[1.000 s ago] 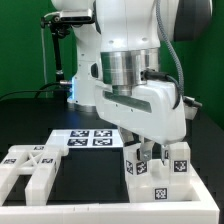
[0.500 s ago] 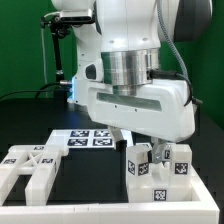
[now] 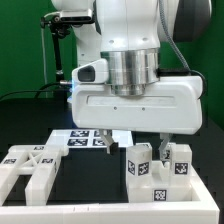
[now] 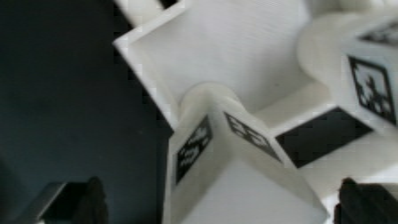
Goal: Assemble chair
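Observation:
The chair's upright white bars with black-and-white tags stand at the exterior view's right front. The flat X-braced panel lies at the left front. My gripper hangs broadside just above the bars, open and empty. One finger is left of the nearer tagged bar, the other is between the two bars. In the wrist view a tagged white bar rises in the wide gap of my gripper, with both dark fingertips well apart from it.
The marker board lies flat on the black table behind the gripper. A low white wall runs along the front left under the panel. A dark stand rises at the back left.
The gripper has turned about its vertical axis, from angled to broadside. The tagged bars have shifted slightly; the panel has not moved.

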